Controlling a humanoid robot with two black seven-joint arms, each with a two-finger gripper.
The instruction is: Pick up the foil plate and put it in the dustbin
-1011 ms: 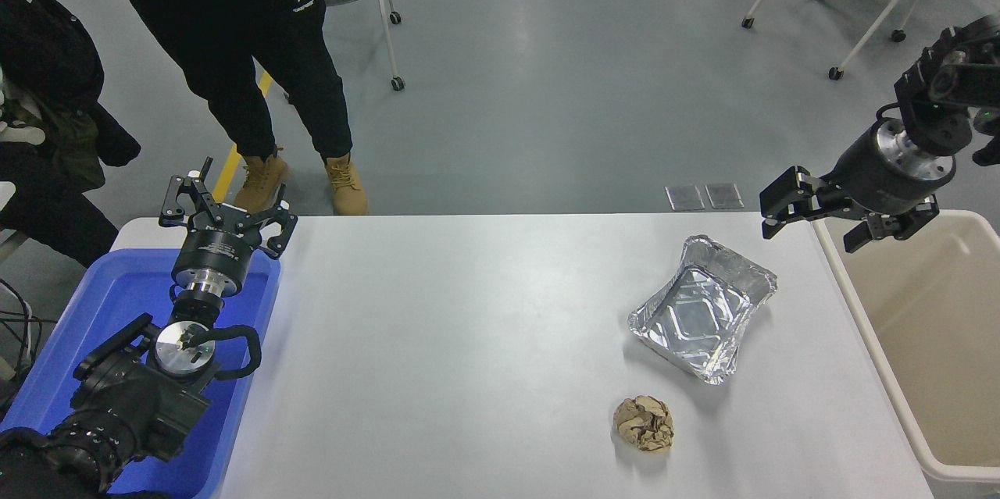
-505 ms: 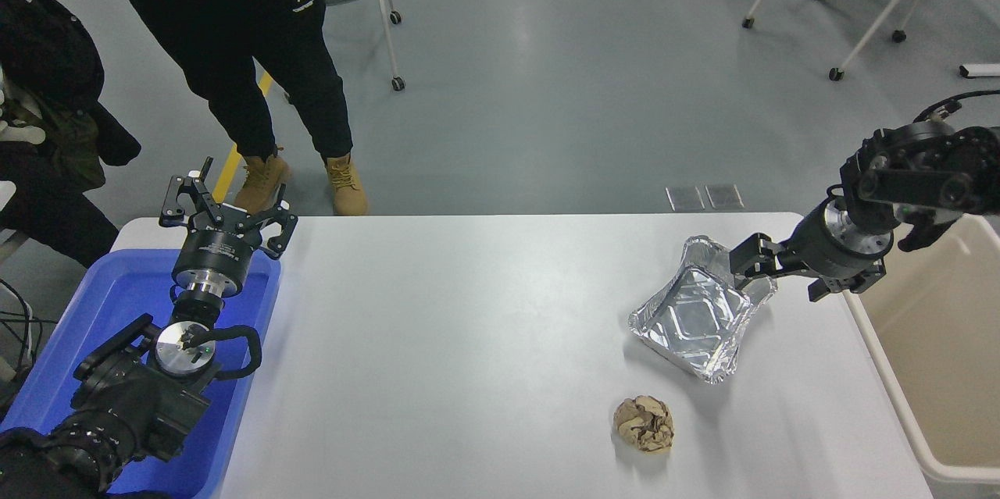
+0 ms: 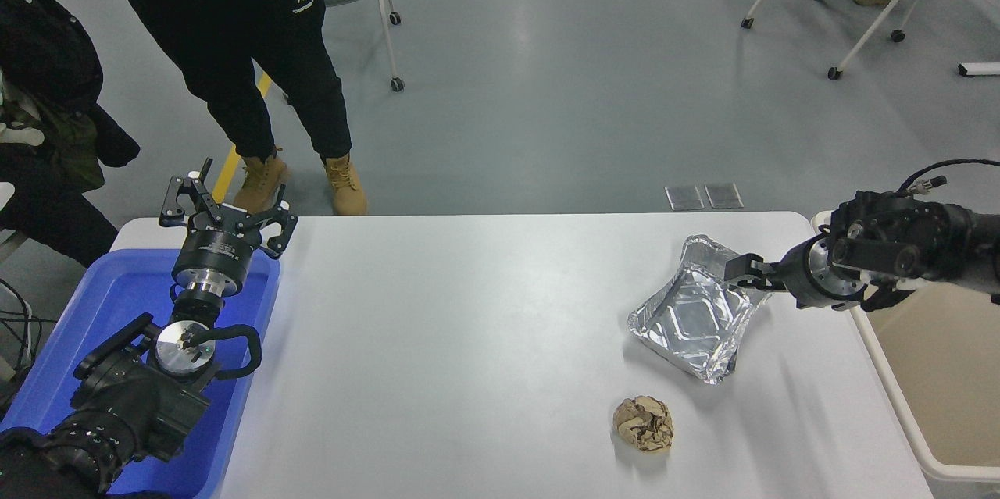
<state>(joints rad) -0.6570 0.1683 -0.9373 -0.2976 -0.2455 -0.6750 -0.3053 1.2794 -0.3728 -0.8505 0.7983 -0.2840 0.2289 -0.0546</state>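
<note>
The foil plate (image 3: 691, 319), a shiny silver tray with a crinkled rim, lies on the white table (image 3: 469, 343) at the right. My right gripper (image 3: 741, 271) comes in low from the right and sits at the plate's far right rim, a little above it; its state is unclear. The beige dustbin (image 3: 937, 374) stands at the table's right edge, under my right arm. My left gripper (image 3: 226, 210) is open and empty, parked over the blue tray at the lower left.
A crumpled brown paper ball (image 3: 643, 423) lies on the table in front of the plate. The shallow blue tray (image 3: 117, 288) sits at the table's left end. A person (image 3: 234, 54) stands beyond the far left corner. Wheeled chairs stand on the floor behind.
My right arm has swung down and left from above the dustbin's far corner to a little above the table, bringing the gripper to the foil plate's far right rim. The plate and the left arm have not moved.
</note>
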